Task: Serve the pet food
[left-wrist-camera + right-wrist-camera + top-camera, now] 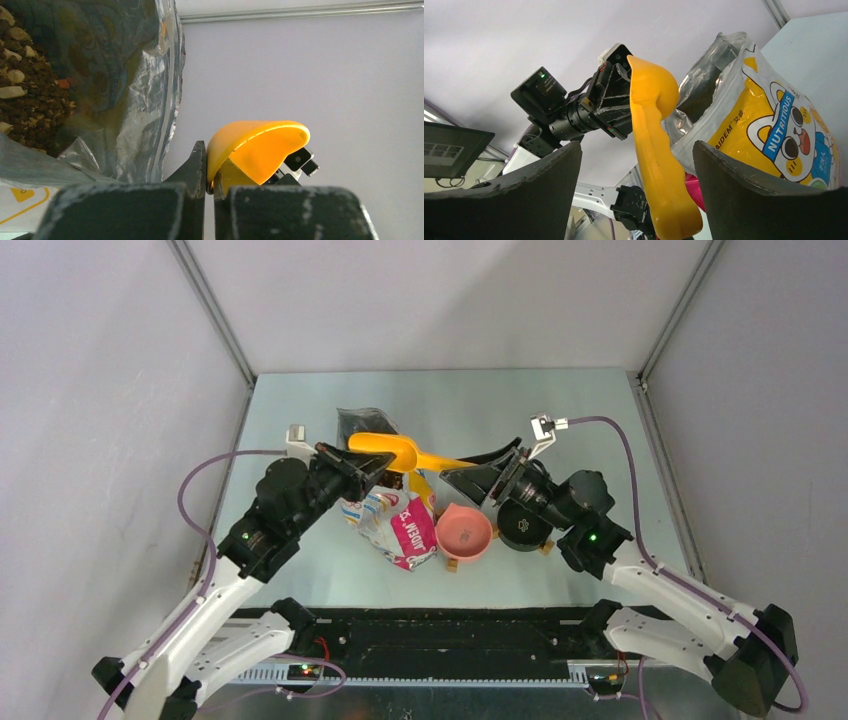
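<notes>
As pet food [30,100] sits in bag [400,528], scoop [388,447] handle points right

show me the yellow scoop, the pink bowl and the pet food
yellow scoop [385,446]: top view, on its bowl end
pink bowl [464,530]: top view, on its bare inside
pet food [32,97]: left wrist view, on the brown pellets
</notes>
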Available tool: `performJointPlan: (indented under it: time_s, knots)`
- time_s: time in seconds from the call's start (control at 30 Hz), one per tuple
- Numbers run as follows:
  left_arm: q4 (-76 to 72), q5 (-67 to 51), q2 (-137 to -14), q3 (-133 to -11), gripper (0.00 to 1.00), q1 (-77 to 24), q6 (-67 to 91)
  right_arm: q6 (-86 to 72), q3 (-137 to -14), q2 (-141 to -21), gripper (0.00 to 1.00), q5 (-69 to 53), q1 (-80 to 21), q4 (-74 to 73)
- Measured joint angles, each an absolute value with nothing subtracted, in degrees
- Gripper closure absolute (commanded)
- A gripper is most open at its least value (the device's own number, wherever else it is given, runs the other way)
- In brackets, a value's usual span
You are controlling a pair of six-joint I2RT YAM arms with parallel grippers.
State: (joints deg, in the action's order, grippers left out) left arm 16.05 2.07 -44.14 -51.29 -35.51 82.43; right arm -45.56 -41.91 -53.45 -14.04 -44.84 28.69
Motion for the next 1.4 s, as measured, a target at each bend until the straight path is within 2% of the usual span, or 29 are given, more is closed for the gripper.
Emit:
performJointPlan:
  time_s: [0.2,0.53,0.67,0.83,1.0,1.1,1.13,1.17,1.2,1.23,1.27,1.3,1.33,1.4]
  knots:
    - [14.85,2.2,-44.05,-50.28,1.0,-35.51,83.59,-48.27,-42.17,-54.54,0.26,-13.98,-44.95,29.06]
    - [14.13,2.24,-44.14,-50.19,1.0,-35.51,84.14,-49.8,-42.52,-54.54,0.29,-13.96,-45.74,30.2]
    - [13.61,1.72,-44.56,-50.19,1.0,-35.51,84.49,-49.91,-42.54,-54.76,0.34,-13.87,-45.76,30.81]
    - [12.73,0.84,-45.41,-50.19,1.0,-35.51,85.23,-49.67,-42.54,-54.81,0.53,-13.06,-45.74,30.68]
    - [12.05,0.56,-45.39,-50.19,1.0,-35.51,85.67,-49.36,-42.54,-54.81,0.67,-12.6,-45.6,30.33]
    - [11.88,0.4,-45.39,-50.19,1.0,-35.51,85.73,-48.97,-42.54,-54.78,0.85,-12.51,-45.56,30.26]
    - [11.9,0.43,-45.39,-50.19,1.0,-35.51,85.86,-48.62,-42.54,-54.74,0.95,-12.49,-45.56,30.26]
    - [11.9,0.43,-45.39,-50.19,0.96,-35.51,85.97,-48.27,-42.54,-54.72,1.0,-12.49,-45.56,30.22]
    - [11.88,0.43,-45.45,-50.22,0.9,-35.51,85.82,-48.01,-42.54,-54.7,1.0,-12.53,-45.56,30.15]
    - [11.86,0.43,-45.52,-50.24,0.73,-35.51,85.56,-47.97,-42.54,-54.7,1.0,-12.56,-45.56,30.09]
    - [11.92,0.4,-45.69,-50.37,0.5,-35.51,84.9,-47.94,-42.54,-54.7,1.0,-12.58,-45.56,30.09]
    - [12.05,0.43,-45.76,-50.52,0.37,-35.51,83.61,-47.99,-42.54,-54.68,1.0,-12.6,-45.56,30.09]
    - [12.32,0.6,-46.04,-50.81,0.16,-35.51,82.13,-48.07,-42.54,-54.63,1.0,-13.1,-45.65,30.11]
    - [12.75,0.73,-46.5,-51.11,0.03,-35.51,79.05,-48.12,-42.54,-54.37,1.0,-13.37,-45.87,30.09]
